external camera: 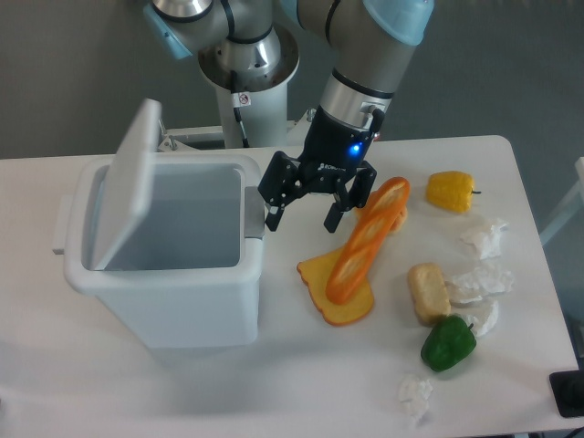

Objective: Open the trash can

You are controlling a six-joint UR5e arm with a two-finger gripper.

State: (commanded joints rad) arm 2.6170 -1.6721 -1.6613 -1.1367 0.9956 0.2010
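Trash can (164, 274) lid up; gripper (303, 217) lettering perhaps unreadable.

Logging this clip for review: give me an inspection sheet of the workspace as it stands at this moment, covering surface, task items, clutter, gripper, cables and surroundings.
Surface: white table, no spills visible.
Task items: trash can on the left of the table, lid swung up toward its far-left side, inside appears empty; grey push-button on its right rim.
Clutter: orange slice-shaped pieces, yellow pepper, green pepper, beige block, crumpled white paper along the right side.
Gripper: gripper open, one fingertip at the push-button; contact cannot be confirmed.
Cables: one cable running down the robot base.
Surroundings: grey wall behind; a dark object at the lower right edge.
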